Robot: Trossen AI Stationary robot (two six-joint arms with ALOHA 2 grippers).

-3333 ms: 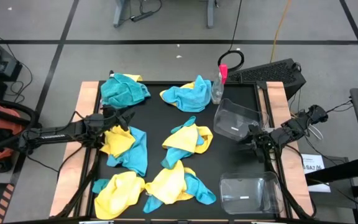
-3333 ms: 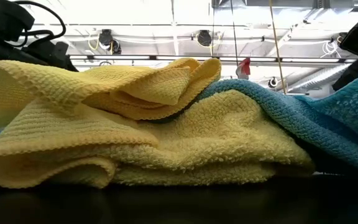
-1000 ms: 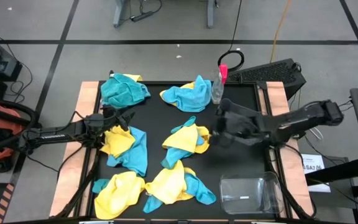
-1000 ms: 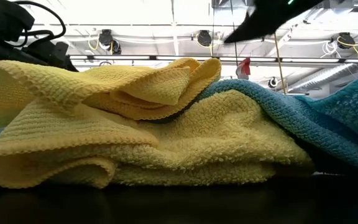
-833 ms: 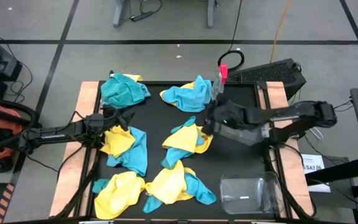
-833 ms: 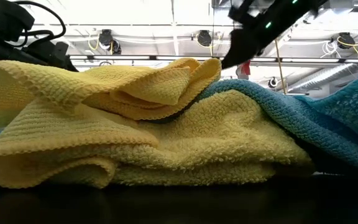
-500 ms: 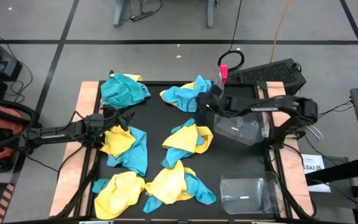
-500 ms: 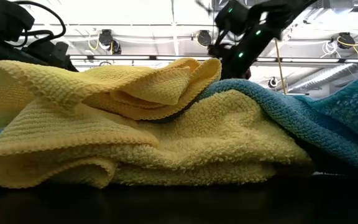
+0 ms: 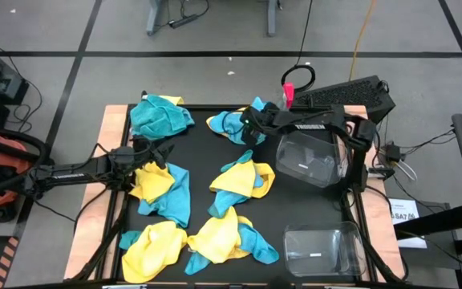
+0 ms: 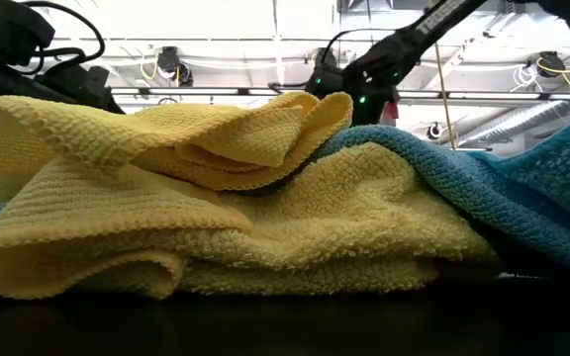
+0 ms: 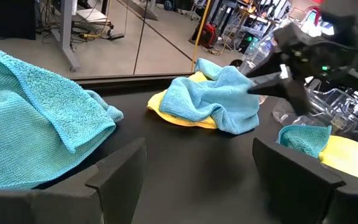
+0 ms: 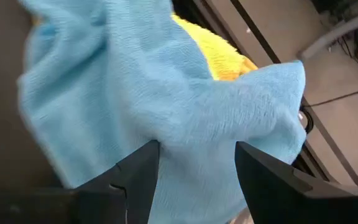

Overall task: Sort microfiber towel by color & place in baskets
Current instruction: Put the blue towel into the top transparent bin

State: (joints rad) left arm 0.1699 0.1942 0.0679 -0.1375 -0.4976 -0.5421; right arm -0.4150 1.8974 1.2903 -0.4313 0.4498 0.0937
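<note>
Here, right end effector [image 9: 249,122] open, seemingly over blue towel [image 9: 235,124]

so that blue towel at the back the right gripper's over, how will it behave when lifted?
Probably floppy: the blue towel lies crumpled in soft folds, so it should drape from the open right gripper. Likely light, being thin cloth. It overlaps a yellow towel, which may drag along.

The high view looks straight down on the whole table [image 9: 295,201]; the low view sits at tabletop height, close against a yellow towel [image 10: 216,213]; both wrist views face the same blue towel [image 11: 219,99] [image 12: 160,106], the right one far nearer
</note>
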